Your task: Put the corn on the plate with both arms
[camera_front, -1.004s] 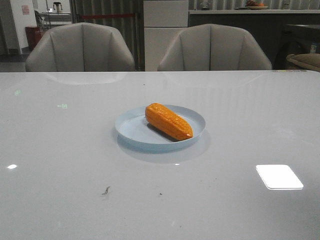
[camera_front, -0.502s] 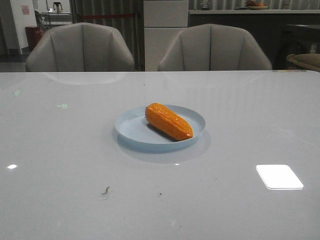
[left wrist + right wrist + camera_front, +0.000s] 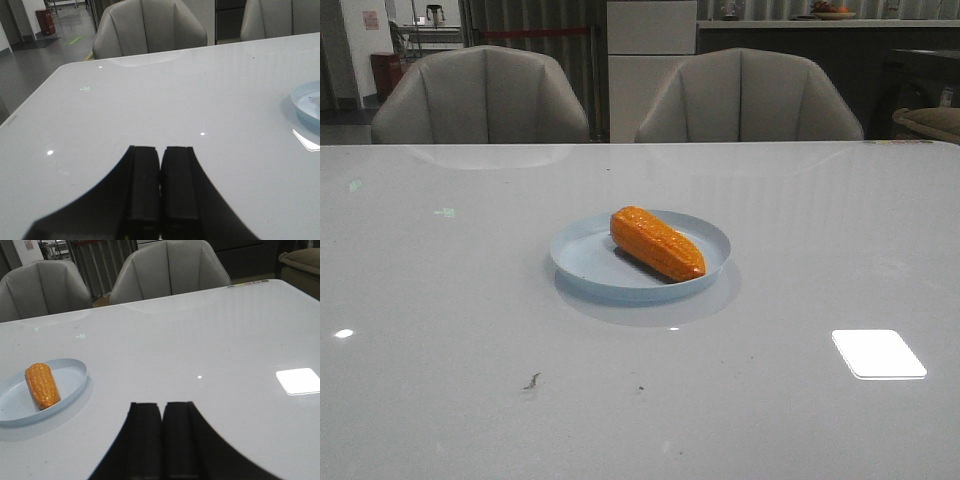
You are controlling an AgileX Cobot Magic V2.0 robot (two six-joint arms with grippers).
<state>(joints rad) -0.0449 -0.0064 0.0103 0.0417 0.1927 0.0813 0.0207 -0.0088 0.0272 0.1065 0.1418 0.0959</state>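
The orange corn (image 3: 657, 242) lies on the pale blue plate (image 3: 582, 265) at the middle of the table, its tapered end pointing front right. It also shows in the right wrist view (image 3: 42, 385) on the plate (image 3: 70, 385). Only the plate's edge (image 3: 306, 102) shows in the left wrist view. My left gripper (image 3: 160, 150) is shut and empty, well to the left of the plate. My right gripper (image 3: 163, 406) is shut and empty, to the right of the plate. Neither arm shows in the front view.
Two grey chairs (image 3: 480, 95) (image 3: 748, 95) stand behind the table's far edge. A bright light reflection (image 3: 878, 353) lies on the glossy table at the front right. Small dark specks (image 3: 532, 381) lie near the front.
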